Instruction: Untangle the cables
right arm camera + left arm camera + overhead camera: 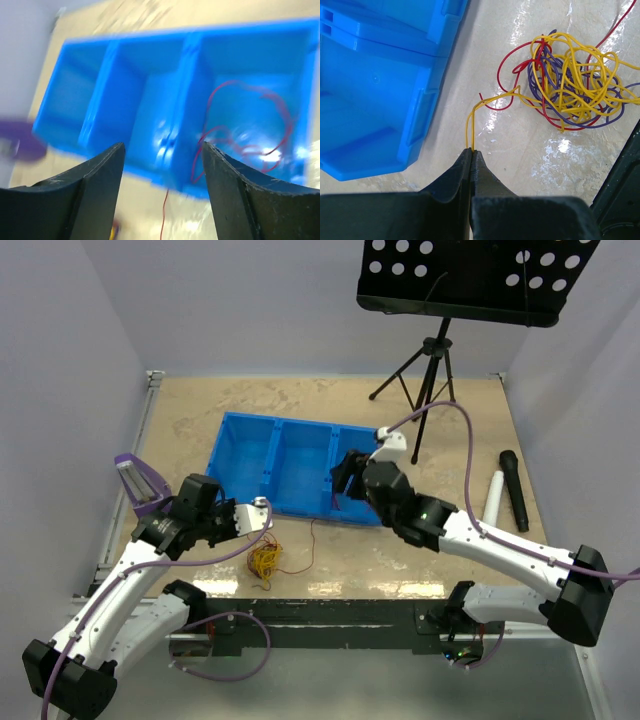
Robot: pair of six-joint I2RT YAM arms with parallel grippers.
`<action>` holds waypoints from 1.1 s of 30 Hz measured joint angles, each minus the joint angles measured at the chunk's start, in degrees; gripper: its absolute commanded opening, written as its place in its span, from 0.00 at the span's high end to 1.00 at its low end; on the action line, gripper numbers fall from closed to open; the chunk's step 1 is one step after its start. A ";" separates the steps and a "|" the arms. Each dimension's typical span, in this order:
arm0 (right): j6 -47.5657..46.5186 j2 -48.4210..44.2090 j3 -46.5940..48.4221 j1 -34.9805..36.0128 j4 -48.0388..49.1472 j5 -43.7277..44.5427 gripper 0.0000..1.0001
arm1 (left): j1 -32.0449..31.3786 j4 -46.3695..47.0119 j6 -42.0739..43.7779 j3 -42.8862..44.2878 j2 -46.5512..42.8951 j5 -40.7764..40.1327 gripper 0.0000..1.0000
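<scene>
A tangle of thin yellow, purple and red cables (570, 82) lies on the table near its front edge; it also shows in the top view (265, 561). My left gripper (471, 150) is shut on a loop of the yellow cable (470, 127), which runs from its tips to the tangle. A red cable (240, 130) lies in the right compartment of the blue bin (125, 100), with one end running over the front wall into the tangle. My right gripper (162, 155) is open and empty above the bin's front wall (345, 475).
The blue three-compartment bin (245, 455) stands mid-table. A tripod stand (430, 370) with a black perforated tray is at the back right. A black microphone (514, 488) and a white one (494, 495) lie at the right. A black rail (330, 610) runs along the front edge.
</scene>
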 measured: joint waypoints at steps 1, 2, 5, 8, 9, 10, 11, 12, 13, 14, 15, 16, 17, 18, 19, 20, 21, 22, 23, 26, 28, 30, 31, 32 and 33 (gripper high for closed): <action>-0.48 -1.29 -2.27 2.16 1.20 -1.44 0.34 | 0.00 0.11 -0.07 0.00 0.04 0.00 1.00; -0.87 -1.81 -3.98 4.15 2.21 -2.78 0.35 | 0.00 0.17 -0.09 0.00 0.15 0.00 1.00; -1.46 -1.40 -10.23 11.54 6.05 -8.02 0.34 | 0.00 0.22 -0.17 0.00 0.70 0.07 1.00; -1.33 0.72 -14.93 16.72 9.16 -11.63 0.34 | 0.00 0.35 -0.33 0.00 1.18 0.17 1.00; -1.29 1.79 -15.82 17.35 10.29 -12.50 0.34 | 0.00 0.42 -0.52 0.00 1.27 0.20 1.00; -1.31 3.08 -16.15 18.58 11.39 -13.05 0.33 | 0.00 0.52 -0.68 0.00 1.31 0.20 1.00; -1.42 4.55 -16.20 19.15 12.85 -13.77 0.32 | 0.00 0.59 -1.01 0.00 1.33 0.20 1.00; -1.62 5.92 -16.20 19.61 14.51 -14.05 0.32 | 0.00 0.61 -1.09 0.00 1.33 0.22 1.00; -1.90 7.17 -16.17 19.96 15.91 -14.36 0.31 | 0.00 0.61 -1.14 0.00 1.33 0.22 1.00; -2.40 8.72 -16.02 20.41 17.44 -14.84 0.31 | 0.00 0.61 -1.14 0.00 1.33 0.20 1.00; -2.97 10.51 -15.63 20.79 18.69 -15.34 0.30 | 0.00 0.61 -1.16 0.00 1.33 0.20 1.00; -3.63 12.41 -15.04 21.11 19.82 -15.65 0.30 | 0.00 0.61 -1.14 0.00 1.31 0.17 1.00; -4.28 14.36 -14.25 21.46 20.79 -16.00 0.30 | 0.00 0.61 -1.14 0.00 1.31 0.17 1.00; -4.85 15.98 -13.49 21.70 21.51 -16.41 0.30 | 0.00 0.61 -1.14 0.00 1.31 0.17 1.00; -5.64 17.94 -12.44 21.99 22.21 -16.76 0.29 | 0.00 0.61 -1.14 0.00 1.31 0.15 1.00; -6.43 19.89 -11.34 22.18 22.91 -16.90 0.29 | 0.00 0.61 -1.14 0.00 1.29 0.13 1.00; -7.15 21.68 -10.29 22.45 23.67 -16.96 0.29 | 0.00 0.61 -1.14 -0.02 1.27 0.11 1.00; -7.82 23.34 -9.38 22.64 24.35 -16.98 0.29 | 0.00 0.61 -1.14 -0.02 1.25 0.09 1.00; -8.46 24.87 -8.61 22.73 24.98 -16.98 0.30 | 0.00 0.63 -1.11 -0.07 1.22 0.09 1.00; -9.99 28.41 -6.99 22.88 26.23 -16.96 0.34 | 0.00 0.76 -1.11 -0.42 1.20 -0.09 1.00; -10.75 30.58 -5.88 22.91 27.04 -16.96 0.41 | 0.00 0.85 -1.11 -0.57 1.22 -0.11 1.00; -11.30 32.24 -4.76 22.97 27.71 -17.00 0.53 | 0.00 1.09 -1.11 -0.59 1.27 -0.09 1.00; -11.54 32.79 -4.26 23.06 28.09 -17.00 0.60 | 0.00 1.18 -1.11 -0.59 1.29 -0.09 1.00; -11.21 33.22 -3.87 23.08 28.46 -16.94 0.65 | 0.00 1.20 -1.11 -0.59 1.31 -0.07 1.00; -11.19 33.46 -3.65 23.06 28.79 -16.90 0.72 | 0.02 1.25 -1.11 -0.59 1.31 -0.07 1.00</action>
